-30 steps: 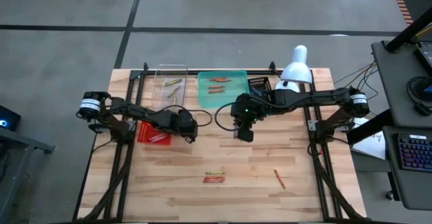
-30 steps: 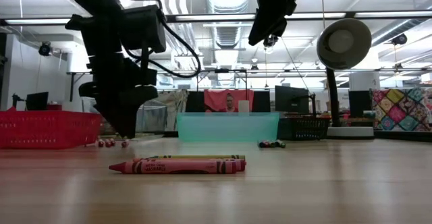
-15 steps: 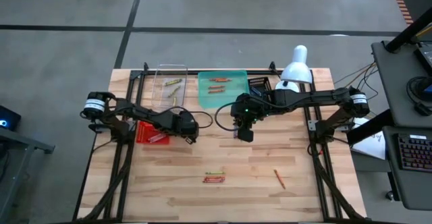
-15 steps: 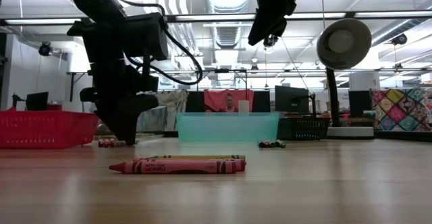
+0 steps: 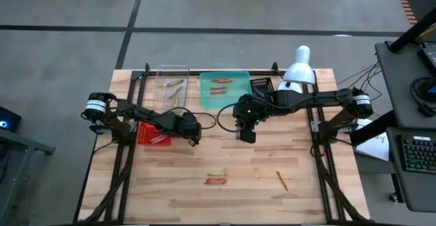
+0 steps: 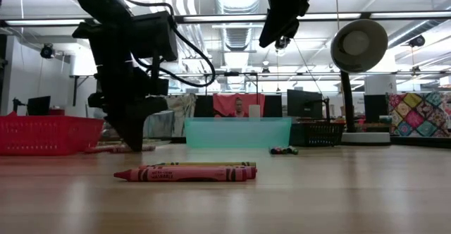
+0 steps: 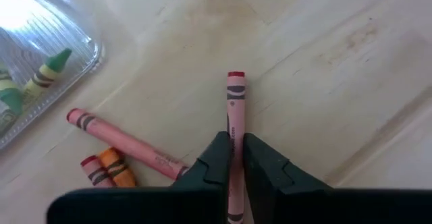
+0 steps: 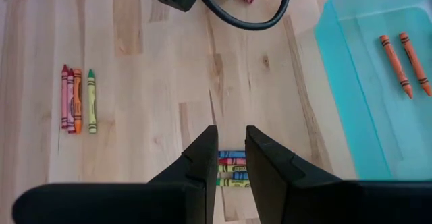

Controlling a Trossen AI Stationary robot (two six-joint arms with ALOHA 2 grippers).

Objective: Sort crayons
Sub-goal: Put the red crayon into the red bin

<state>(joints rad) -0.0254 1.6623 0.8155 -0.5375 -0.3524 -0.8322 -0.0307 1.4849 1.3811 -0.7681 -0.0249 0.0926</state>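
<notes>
Red paper-wrapped wax crayon (image 7: 234,126) pinched between the two dark fingers of the left hand (image 7: 233,158), low over the pale wooden bench (image 5: 300,165), just beside the red mesh basket (image 6: 48,135). Near it on the bench: a second red crayon (image 7: 121,140) and a short orange crayon (image 7: 115,166).

Yellow-green crayons lie in the clear plastic tray (image 5: 170,83); three orange crayons (image 8: 405,63) lie in the teal plastic tray (image 8: 358,89).

Right hand (image 8: 231,158) hangs high above mid-bench, fingers slightly parted, holding nothing; a small cluster of blue, red and green crayons (image 8: 231,168) sits below it. Another group of mixed crayons (image 8: 77,99) lies well apart.
</notes>
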